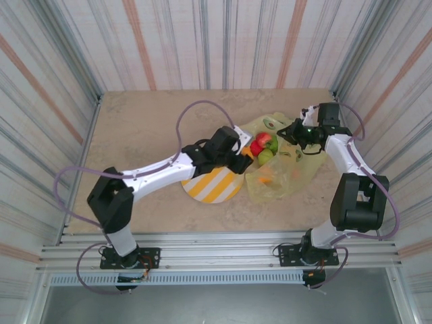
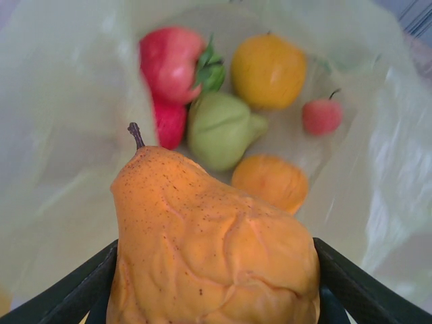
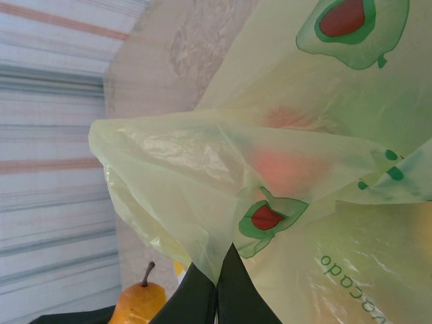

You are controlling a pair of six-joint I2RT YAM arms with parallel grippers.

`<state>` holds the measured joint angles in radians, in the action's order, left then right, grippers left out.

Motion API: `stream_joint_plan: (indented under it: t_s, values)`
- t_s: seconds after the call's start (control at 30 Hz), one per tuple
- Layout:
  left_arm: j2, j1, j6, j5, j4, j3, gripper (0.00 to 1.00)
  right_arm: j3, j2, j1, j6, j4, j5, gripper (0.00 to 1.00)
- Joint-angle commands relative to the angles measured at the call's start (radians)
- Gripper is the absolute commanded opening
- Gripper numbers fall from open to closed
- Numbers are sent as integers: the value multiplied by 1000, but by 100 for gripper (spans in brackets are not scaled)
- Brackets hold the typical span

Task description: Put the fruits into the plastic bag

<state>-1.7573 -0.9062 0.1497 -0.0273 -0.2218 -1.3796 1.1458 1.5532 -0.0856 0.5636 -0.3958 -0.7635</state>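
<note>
My left gripper (image 1: 244, 160) (image 2: 216, 277) is shut on a speckled orange pear (image 2: 209, 250) (image 1: 248, 154), stem pointing forward, at the mouth of the yellow-green plastic bag (image 1: 297, 172) (image 2: 61, 135). Inside the bag lie a red fruit (image 2: 169, 64) (image 1: 263, 140), a green one (image 2: 219, 128) (image 1: 266, 156), two orange ones (image 2: 268, 71) (image 2: 271, 181) and a small red one (image 2: 321, 116). My right gripper (image 1: 291, 131) (image 3: 217, 277) is shut on the bag's edge (image 3: 223, 223), lifting it. The pear (image 3: 138, 300) also peeks in at the bottom left of the right wrist view.
A round yellow-and-white striped plate (image 1: 209, 185) lies under the left forearm, just left of the bag. Striped walls close the beige table (image 1: 142, 135) on three sides. Bare tabletop stretches to the left and back.
</note>
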Motion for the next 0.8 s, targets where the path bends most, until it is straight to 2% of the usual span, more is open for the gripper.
stream_joint_plan:
  t_s: [0.0,0.4,0.63,0.77]
  values:
    - [-82,-2,-35,-71,30,-98,66,-8,-3,6,-14,-9,-18,0]
    - [-332,-2,19,-91,131,-340,65,28,-33,0,-17,-46,-15,0]
    - [-437,-2,76,-85,239,-377,65,29,-47,-6,-20,-57,-13,0]
    - [-468,-2,104,-92,272,-388,72,28,-48,-8,-22,-57,-13,0]
